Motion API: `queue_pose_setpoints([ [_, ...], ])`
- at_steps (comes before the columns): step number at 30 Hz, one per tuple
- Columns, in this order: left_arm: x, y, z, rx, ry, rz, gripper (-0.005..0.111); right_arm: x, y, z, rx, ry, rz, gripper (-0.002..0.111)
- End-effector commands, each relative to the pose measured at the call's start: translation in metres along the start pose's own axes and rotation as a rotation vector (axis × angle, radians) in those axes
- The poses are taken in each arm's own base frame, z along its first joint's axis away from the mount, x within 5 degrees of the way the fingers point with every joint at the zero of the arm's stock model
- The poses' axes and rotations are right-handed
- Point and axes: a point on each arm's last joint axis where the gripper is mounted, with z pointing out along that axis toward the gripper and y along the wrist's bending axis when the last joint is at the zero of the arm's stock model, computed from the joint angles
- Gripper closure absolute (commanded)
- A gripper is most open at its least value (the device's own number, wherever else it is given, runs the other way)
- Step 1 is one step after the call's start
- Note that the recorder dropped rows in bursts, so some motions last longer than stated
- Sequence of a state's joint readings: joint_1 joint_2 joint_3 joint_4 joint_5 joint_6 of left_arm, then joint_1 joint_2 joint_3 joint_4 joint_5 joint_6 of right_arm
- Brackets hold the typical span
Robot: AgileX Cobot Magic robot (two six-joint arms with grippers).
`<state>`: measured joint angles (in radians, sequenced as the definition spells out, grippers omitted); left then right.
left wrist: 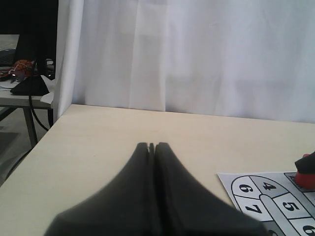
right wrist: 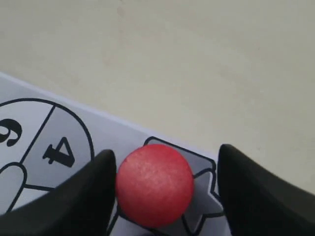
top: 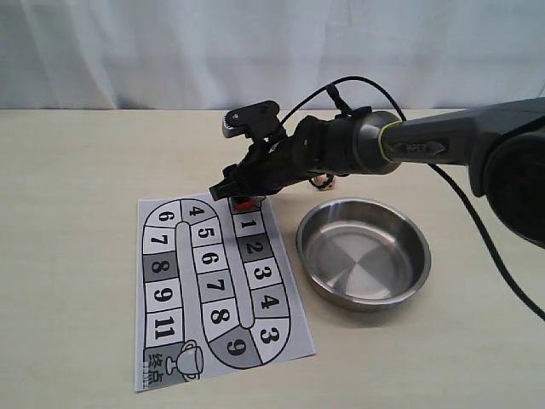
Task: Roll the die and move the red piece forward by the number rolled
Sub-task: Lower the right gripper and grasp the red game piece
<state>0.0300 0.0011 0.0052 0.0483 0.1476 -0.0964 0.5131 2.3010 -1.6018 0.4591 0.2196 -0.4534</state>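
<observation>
The red piece [top: 245, 203] [right wrist: 154, 184] stands upright on the star square at the start of the printed board [top: 173, 300], just above square 1. My right gripper [top: 242, 196] [right wrist: 166, 160] is lowered around it and open; one finger touches the piece's side and the other stands clear of it. The piece also shows at the edge of the left wrist view [left wrist: 306, 173]. My left gripper [left wrist: 151, 145] is shut and empty above bare table, out of the exterior view. A small pale object [top: 329, 180] peeks from under the right arm; whether it is the die I cannot tell.
An empty steel bowl [top: 316, 253] sits right of the board. A black cable [top: 477, 226] trails from the right arm past the bowl. White curtain runs along the table's far edge. The board [left wrist: 275, 196] carries numbered squares up to 11.
</observation>
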Motion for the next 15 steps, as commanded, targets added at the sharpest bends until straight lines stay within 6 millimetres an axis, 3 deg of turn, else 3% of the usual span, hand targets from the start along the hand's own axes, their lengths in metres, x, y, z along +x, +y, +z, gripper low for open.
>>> queue_pose_setpoints([
  [1, -0.002, -0.001, 0.000, 0.008, -0.009, -0.008, 0.107, -0.003, 0.000, -0.001, 0.005, -0.017, -0.008, 0.069],
  [2, -0.002, -0.001, 0.000, 0.008, -0.011, -0.008, 0.107, -0.003, 0.000, -0.001, 0.004, -0.015, -0.008, 0.073],
  [5, -0.002, -0.001, 0.000, 0.008, -0.011, -0.008, 0.107, -0.007, 0.001, -0.006, 0.001, -0.021, -0.012, 0.102],
  [10, -0.002, -0.001, 0.000, 0.008, -0.011, -0.008, 0.107, -0.017, 0.009, -0.033, -0.064, 0.058, -0.037, 0.104],
  [15, -0.002, -0.001, 0.000, 0.008, -0.011, -0.008, 0.107, -0.011, 0.013, -0.038, -0.105, 0.141, -0.044, 0.104],
])
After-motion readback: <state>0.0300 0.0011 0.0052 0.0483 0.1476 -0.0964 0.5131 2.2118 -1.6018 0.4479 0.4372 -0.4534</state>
